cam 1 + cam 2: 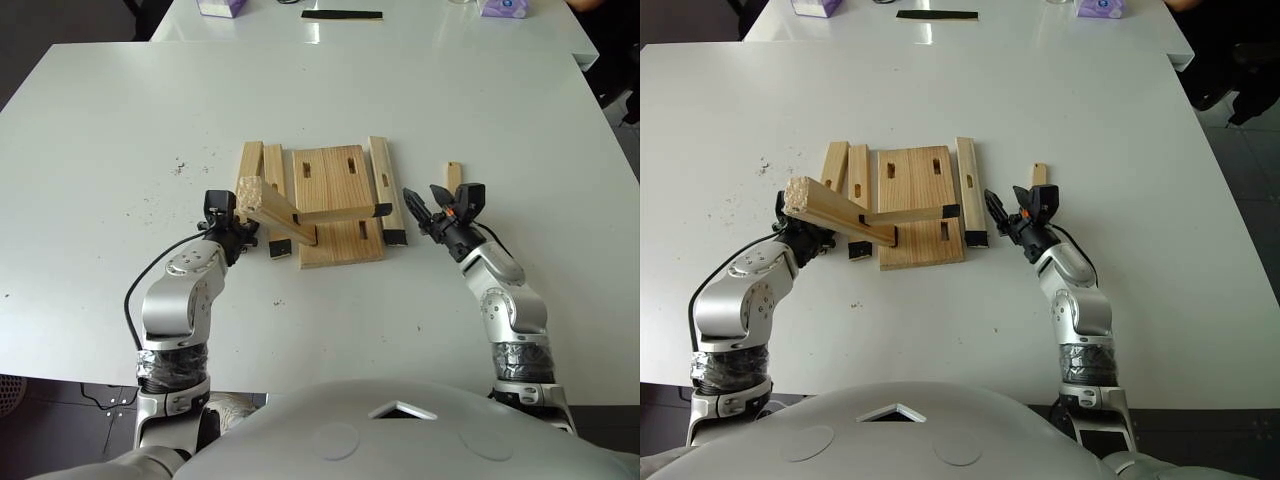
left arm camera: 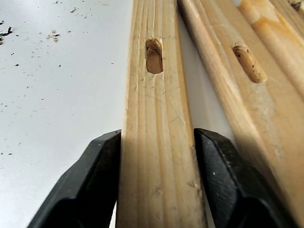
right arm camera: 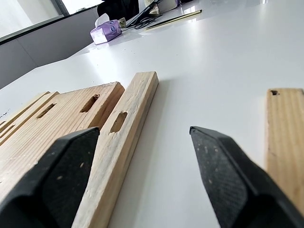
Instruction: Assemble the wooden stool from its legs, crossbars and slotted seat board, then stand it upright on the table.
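1. Grip on left: left gripper (image 1: pixel 236 224) closing around one leg (image 1: pixel 283 215), lying flat on the table along the seat board's (image 1: pixel 330 185) left side.
2. Long axis running front to back beside board, mid-table.
3. Right gripper (image 1: pixel 422 196) spread wide, holding nothing, just beside second leg (image 1: pixel 384 188) along board's right side.

Seat board (image 1: pixel 330 185) between legs (image 1: pixel 381 180), on table (image 1: pixel 450 100)
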You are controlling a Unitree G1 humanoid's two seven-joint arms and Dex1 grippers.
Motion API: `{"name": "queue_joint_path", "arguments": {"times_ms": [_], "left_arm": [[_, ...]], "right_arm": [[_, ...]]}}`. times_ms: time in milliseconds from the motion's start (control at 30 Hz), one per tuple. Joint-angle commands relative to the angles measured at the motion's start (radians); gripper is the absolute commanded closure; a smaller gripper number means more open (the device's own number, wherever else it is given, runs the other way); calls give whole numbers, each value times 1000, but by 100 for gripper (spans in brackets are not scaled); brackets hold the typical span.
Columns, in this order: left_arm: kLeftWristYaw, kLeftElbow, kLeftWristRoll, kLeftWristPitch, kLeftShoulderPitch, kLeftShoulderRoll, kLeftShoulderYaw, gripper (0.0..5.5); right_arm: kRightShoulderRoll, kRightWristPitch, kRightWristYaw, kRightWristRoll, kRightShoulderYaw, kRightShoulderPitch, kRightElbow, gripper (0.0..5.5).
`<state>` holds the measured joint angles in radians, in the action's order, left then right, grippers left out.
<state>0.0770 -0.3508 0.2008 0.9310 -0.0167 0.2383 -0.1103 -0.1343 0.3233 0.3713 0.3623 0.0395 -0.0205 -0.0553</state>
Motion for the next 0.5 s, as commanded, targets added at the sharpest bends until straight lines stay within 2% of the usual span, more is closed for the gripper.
{"name": "queue_joint_path", "arguments": {"times_ms": [33,167,267,367,500], "left_arm": [[-16,23,-21,25,-37,2,-9,347],[-9,20,-11,9,-21,6,-37,347],[26,17,120,-21,118,-12,-203,347],[36,103,368,-21,403,-2,-436,347],[110,173,679,-53,709,75,-598,347]], "right_arm": [[-2,-11,-2,-6,10,14,14,198],[11,-21,-20,-9,24,23,17,198],[13,-12,-58,16,71,54,-24,198],[-19,56,-61,67,109,124,-97,198],[-119,131,-30,45,94,372,-94,198]]}}
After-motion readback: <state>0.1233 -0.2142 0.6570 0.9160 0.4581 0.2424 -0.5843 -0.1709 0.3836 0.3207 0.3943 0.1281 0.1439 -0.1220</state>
